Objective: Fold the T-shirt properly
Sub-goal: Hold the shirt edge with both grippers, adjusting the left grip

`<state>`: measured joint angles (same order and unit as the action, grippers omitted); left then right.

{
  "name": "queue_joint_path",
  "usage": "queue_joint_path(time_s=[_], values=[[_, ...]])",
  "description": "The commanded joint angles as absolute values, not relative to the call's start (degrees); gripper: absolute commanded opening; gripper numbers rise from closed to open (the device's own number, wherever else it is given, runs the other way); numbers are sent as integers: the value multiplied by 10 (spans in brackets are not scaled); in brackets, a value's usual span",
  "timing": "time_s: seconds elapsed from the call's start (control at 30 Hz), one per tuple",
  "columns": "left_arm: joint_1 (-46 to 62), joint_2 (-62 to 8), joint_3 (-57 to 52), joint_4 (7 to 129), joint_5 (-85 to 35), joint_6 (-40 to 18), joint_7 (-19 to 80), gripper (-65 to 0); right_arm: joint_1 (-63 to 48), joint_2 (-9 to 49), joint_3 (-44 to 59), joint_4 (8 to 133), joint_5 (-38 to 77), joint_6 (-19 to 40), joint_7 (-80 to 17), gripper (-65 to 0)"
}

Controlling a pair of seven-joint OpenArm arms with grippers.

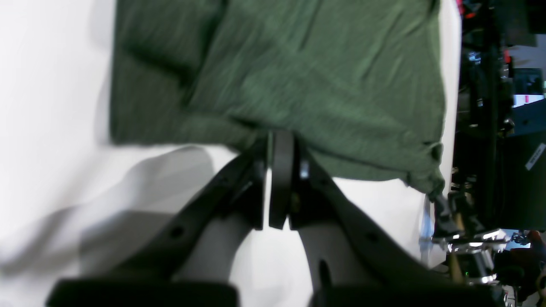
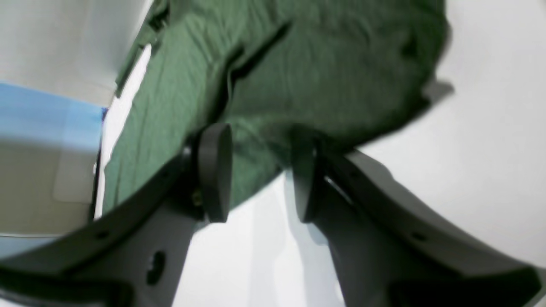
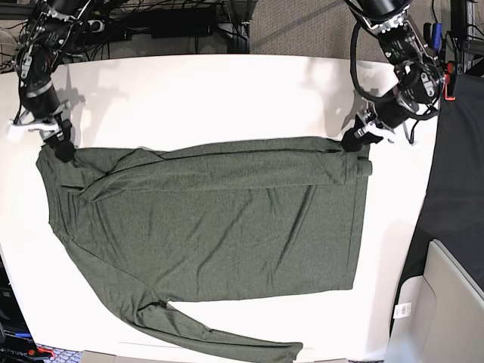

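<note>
1. the shirt (image 3: 219, 219) lies spread flat on the white surface (image 3: 197, 91), body in the middle, one sleeve trailing along the near edge toward the bottom of the base view. its far long edge is already doubled over as a narrow band, with the other sleeve seemingly laid into it.
2. our left hand (image 1: 281, 170) sits at the hem-end corner of that fold; its jaws are pressed together with the cloth edge running into them, so we judge it is pinching the shirt there.
3. our right hand (image 2: 256, 170) is at the shoulder-end corner, jaws spread apart with cloth lying between the pads; nothing is clamped.
4. we judge the step in hand to be the lengthwise fold of the far side: one corner held, the other only straddled.
5. the next move calls for the right hand to close on its corner, then for both to lift level and carry the edge toward the near side, keeping the thin knit taut so it does not sag or wrinkle.
6. hard to make out: both wrist views are blurred, so how many layers sit in the left pinch is unclear. the base view is too small to show either hand's jaws, and the collar cannot be picked out.
</note>
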<state>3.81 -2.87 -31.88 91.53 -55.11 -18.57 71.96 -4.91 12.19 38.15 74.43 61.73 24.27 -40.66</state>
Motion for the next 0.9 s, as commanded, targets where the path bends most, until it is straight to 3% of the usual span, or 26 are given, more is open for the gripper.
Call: queue_joint_path(time_s=[0.0,0.13,0.23,0.4,0.5,0.87], values=[[29,-35,-317,924,-565,-189,715,-646,-47,124,383,746,626,240,-412,-408],[29,-35,-317,890,-563,-187,712,-633,-44,124,383,749,627,240,-414,-408],[27,-35,-320,856,-565,-178,717,-570,-46,124,383,749,627,240,-414,-408],[28,-35,-323,858,-567,-73,732,-452,-49,124,385,752,628,240,-414,-408],[28,-35,-323,858,-567,-44,729,-441,-51,124,406,752,634,240,-415,-408],[3,-36,-321,858,-564,-39,730,-428,-51,124,407,751,640,240,-415,-409]])
